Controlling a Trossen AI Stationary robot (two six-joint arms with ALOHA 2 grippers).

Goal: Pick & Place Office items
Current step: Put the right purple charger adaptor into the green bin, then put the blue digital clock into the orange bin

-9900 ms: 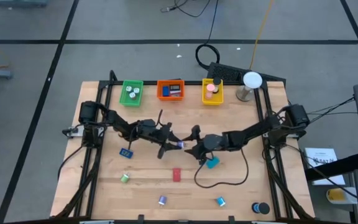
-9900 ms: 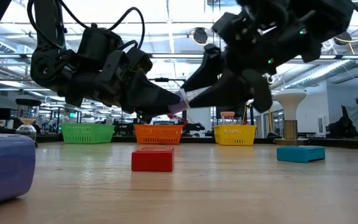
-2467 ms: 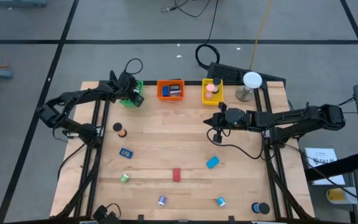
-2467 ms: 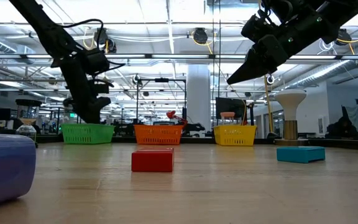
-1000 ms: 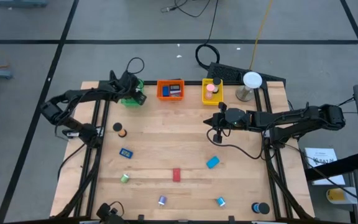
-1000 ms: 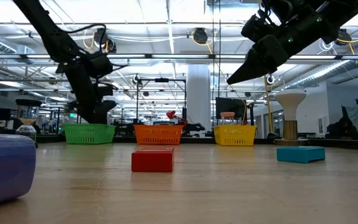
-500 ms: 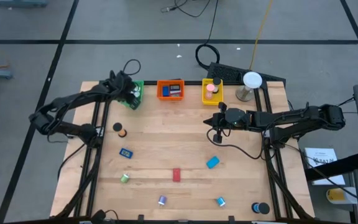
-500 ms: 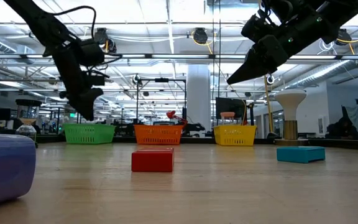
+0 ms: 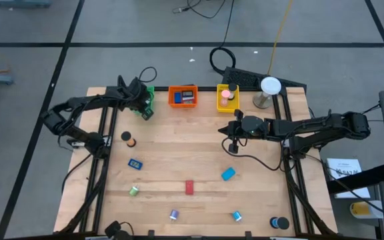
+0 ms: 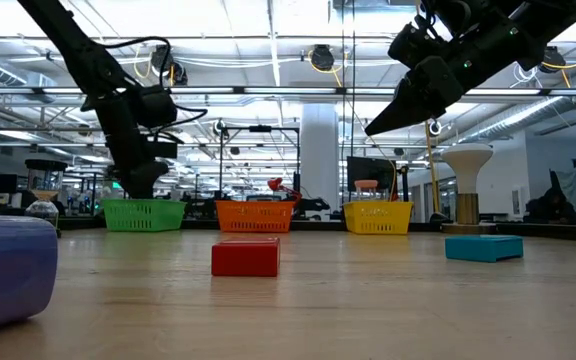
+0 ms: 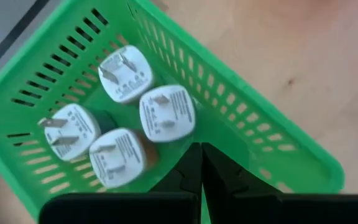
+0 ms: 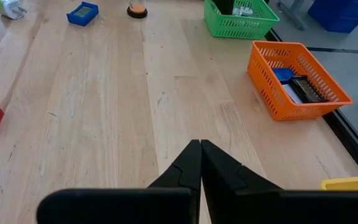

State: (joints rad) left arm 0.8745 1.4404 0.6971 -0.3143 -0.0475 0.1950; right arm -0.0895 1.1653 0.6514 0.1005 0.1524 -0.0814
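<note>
Four white plugs (image 11: 167, 112) in green tray (image 11: 263, 140), seemingly just beyond closed left claw (image 11: 201, 152).

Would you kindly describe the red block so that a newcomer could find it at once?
Start from the three trays along the table's far edge and take the middle one, the orange tray. Come straight toward the near edge, and the red block lies flat on bare wood. It is the only red piece, between a green roll and a blue block.

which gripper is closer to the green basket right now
Left. The left gripper hangs right over the green basket at the table's back edge, while the right gripper hovers over the middle of the table, well away from it.
</note>
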